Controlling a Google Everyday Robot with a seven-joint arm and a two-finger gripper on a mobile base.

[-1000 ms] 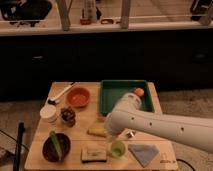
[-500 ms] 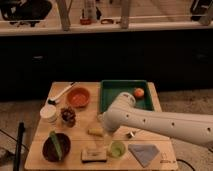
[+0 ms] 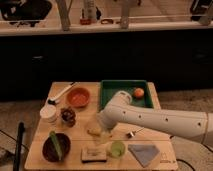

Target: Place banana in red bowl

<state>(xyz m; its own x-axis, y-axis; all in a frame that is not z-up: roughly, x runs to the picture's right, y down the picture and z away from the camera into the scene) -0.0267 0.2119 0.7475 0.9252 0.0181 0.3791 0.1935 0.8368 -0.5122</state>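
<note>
Orange (image 3: 138,92) in green tray (image 3: 113,86) (back right); brown bowl (image 3: 46,151).

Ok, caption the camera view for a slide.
Hand poised at the banana on the wooden table; red bowl sits beyond it.

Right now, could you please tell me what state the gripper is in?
Gripper: low over the wooden table, right by the banana; whether it is open, closed or holding anything cannot be told.

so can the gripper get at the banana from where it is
Probably yes: the gripper hangs right beside the banana, with nothing visible between them, and the green cup stands off to one side.
</note>
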